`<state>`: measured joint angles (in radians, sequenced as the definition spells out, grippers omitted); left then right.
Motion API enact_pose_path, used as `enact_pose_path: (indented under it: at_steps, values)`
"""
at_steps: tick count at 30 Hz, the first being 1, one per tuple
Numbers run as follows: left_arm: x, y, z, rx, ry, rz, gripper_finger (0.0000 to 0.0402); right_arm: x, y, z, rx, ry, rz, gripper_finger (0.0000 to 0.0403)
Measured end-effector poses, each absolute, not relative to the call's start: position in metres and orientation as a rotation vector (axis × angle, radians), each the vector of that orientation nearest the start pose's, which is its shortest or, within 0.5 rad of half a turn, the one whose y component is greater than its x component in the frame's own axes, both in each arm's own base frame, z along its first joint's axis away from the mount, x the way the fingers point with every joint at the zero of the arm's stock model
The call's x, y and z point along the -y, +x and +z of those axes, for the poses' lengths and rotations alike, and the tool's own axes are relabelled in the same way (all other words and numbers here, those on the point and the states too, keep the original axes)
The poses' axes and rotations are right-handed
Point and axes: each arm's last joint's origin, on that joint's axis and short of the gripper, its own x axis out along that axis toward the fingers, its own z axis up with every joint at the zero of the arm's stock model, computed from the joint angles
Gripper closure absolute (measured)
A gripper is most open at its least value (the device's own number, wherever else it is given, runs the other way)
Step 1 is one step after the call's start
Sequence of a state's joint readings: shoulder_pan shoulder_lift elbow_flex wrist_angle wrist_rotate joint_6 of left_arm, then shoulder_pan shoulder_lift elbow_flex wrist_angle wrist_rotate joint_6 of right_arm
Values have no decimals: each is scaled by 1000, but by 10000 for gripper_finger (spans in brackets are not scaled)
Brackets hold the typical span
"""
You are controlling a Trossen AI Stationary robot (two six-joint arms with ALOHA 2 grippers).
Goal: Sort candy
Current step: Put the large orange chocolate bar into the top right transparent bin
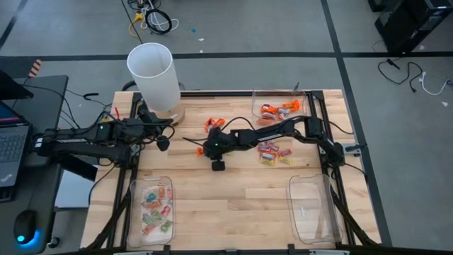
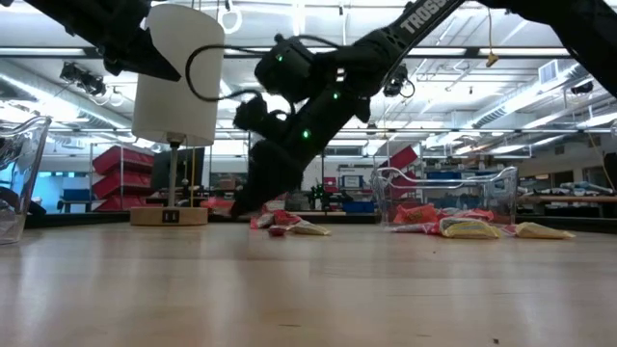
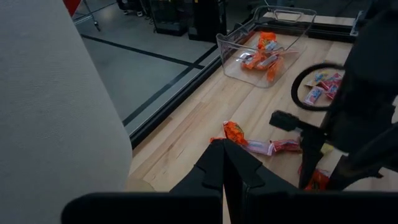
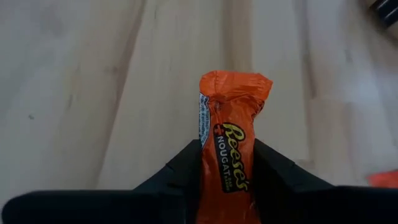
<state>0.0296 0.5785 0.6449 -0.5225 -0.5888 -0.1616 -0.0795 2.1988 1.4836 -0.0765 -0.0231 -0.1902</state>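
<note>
Candy in grip: we see one orange-wrapped candy bar (image 4: 231,163) with yellow lettering, held lengthwise between the two dark fingers (image 4: 180,171) of the right gripper (image 4: 227,168), its crimped end sticking out past the fingertips.
Right jaws: clamped on the orange-wrapped candy bar, one finger on each long side.
Right gripper location: we find it low over the light wooden table (image 1: 233,188), near the middle of the far half, at the end of the arm that reaches in from the right side (image 1: 211,146).
Loose candy, near gripper: a few orange and pink-wrapped pieces (image 1: 213,125) lie on the table just beyond the right gripper.
Loose candy, centre right: a small cluster of pink-and-yellow wrapped candies (image 1: 272,153) lies on the wood under the right arm.
Sorted orange candy: several orange-wrapped pieces (image 1: 276,109) lie in the clear rectangular plastic tray (image 1: 263,95) at the far right edge.
Sorted pale candy: we count many pale green-and-pink wrapped pieces (image 1: 156,209) in the clear plastic tray (image 1: 134,185) at the near left corner.
Third tray: a clear plastic tray (image 1: 311,209) sits at the near right corner; it looks empty.
Left gripper: (image 3: 222,163) held near the far left of the table, beside the white cylindrical shade (image 1: 153,74) on its wooden base.
Left jaws: together, with nothing between them.
</note>
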Motion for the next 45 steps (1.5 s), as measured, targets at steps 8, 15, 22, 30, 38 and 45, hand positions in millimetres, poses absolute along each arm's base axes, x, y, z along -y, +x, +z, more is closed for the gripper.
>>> enact_pose_path:
  at_steps: [8, 15, 22, 30, 38, 45]
  values:
    - [-20, 121, 284, -395, -26, 641, 401, 36, 453, 171, -803, -149, 27, 293]
    - [-20, 121, 283, -395, -26, 641, 401, 40, 429, 212, -852, -169, 33, 305]
    - [-20, 121, 284, -395, -26, 641, 401, 54, 402, 251, -874, -149, -8, 307]
    - [-20, 121, 283, -403, -23, 641, 401, 74, 370, 279, -943, -97, -147, 316]
    - [-20, 120, 281, -424, -17, 641, 401, 92, 330, 293, -965, -34, -295, 320]
    - [-19, 121, 282, -416, -27, 618, 401, 106, 274, 275, -841, 103, -589, 320]
